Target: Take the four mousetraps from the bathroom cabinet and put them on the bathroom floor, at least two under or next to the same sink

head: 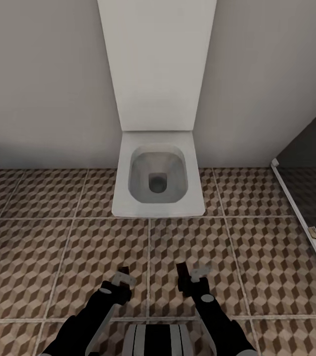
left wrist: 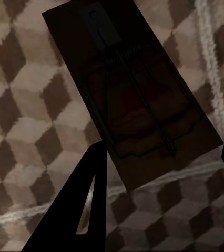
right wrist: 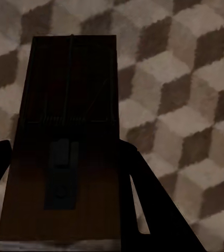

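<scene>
Low in the head view, both arms reach forward over the bathroom floor (head: 256, 257) (toilet (head: 158, 183) ahead); left gripper (head: 123, 278) grips one mousetrap (left wrist: 133, 100), right gripper (head: 190, 277) another mousetrap (right wrist: 64, 142).

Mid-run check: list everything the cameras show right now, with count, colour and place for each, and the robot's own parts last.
toilet: one, white, square, against the wall straight ahead, lid up.
bathroom floor: brown, beige and white cube-pattern tiles with pale grout, under and ahead of the robot.
wall: pale grey, behind the toilet.
dark glass panel: one, with a white bottom rail, at the right edge.
mousetraps: two, dark brown boards with wire, one between the left gripper's fingers, one between the right gripper's fingers.
left gripper: black and grey, low in the head view, shut on a trap.
right gripper: black and grey, beside it, shut on a trap.
</scene>
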You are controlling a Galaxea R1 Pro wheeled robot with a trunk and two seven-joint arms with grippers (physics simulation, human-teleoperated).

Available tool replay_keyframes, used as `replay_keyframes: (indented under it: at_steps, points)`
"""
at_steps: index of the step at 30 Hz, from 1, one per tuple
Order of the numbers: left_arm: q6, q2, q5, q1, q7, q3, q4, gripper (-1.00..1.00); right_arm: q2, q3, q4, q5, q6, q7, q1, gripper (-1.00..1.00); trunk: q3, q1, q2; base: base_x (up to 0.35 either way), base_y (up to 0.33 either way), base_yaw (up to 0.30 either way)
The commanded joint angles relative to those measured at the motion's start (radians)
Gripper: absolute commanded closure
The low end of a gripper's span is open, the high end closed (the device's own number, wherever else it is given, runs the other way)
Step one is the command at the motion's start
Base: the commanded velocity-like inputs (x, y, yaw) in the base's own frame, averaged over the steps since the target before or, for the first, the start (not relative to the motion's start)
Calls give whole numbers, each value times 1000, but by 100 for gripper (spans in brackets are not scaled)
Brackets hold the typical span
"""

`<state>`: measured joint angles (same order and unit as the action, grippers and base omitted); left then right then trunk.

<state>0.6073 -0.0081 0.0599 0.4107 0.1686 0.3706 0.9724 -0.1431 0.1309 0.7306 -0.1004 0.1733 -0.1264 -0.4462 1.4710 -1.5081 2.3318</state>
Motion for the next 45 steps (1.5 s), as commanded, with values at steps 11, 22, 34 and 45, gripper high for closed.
replay_keyframes:
  at_steps: [11, 22, 34, 45]
  points:
    - [-15, 1, 6, 0, 8, 3, 0, 100, 9, 36, -36, -9, -3, -4, 0, 100, 1, 0, 0, 0, 0, 0]
    - [-17, -10, 5, 0, 8, 3, 11, 100, 10, 36, -35, -10, -5, -4, 0, 100, 1, 0, 0, 0, 0, 0]
    - [-17, -12, 5, 0, 8, 4, 17, 100, 10, 36, -27, -10, -5, -3, 0, 100, 1, 0, 0, 0, 0, 0]
    - [-18, -12, 5, 0, 8, 4, 10, 100, 10, 36, -19, -10, -6, 11, 0, 100, 1, 0, 0, 0, 0, 0]
